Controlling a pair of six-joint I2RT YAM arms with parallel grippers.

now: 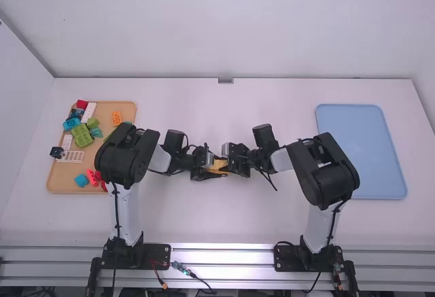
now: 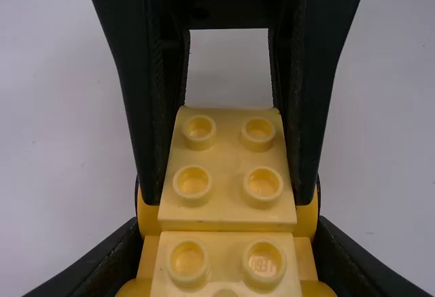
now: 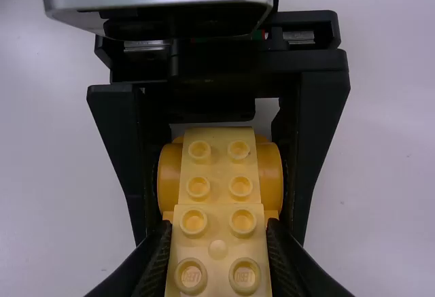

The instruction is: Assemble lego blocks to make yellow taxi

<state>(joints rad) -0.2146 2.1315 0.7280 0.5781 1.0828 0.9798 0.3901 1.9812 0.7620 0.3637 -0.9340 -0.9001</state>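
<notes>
Near the middle of the table in the high view, my left gripper point(image 1: 208, 170) and my right gripper point(image 1: 232, 159) meet face to face at a small yellow assembly point(image 1: 219, 166). In the left wrist view my left gripper point(image 2: 228, 239) is shut on the darker yellow lower part point(image 2: 306, 222), below light yellow studded bricks point(image 2: 226, 205); the right fingers press the farther brick's sides. In the right wrist view my right gripper point(image 3: 218, 232) is shut on a light yellow brick point(image 3: 217, 232). Beyond it, rounded darker yellow pieces point(image 3: 270, 178) stand between the left gripper's fingers. The assembly's underside is hidden.
An orange-tan tray point(image 1: 58, 187) with several loose bricks in green, blue, red and white lies at the left, partly behind the left arm. A light blue tray point(image 1: 361, 151) lies at the right, beside the right arm.
</notes>
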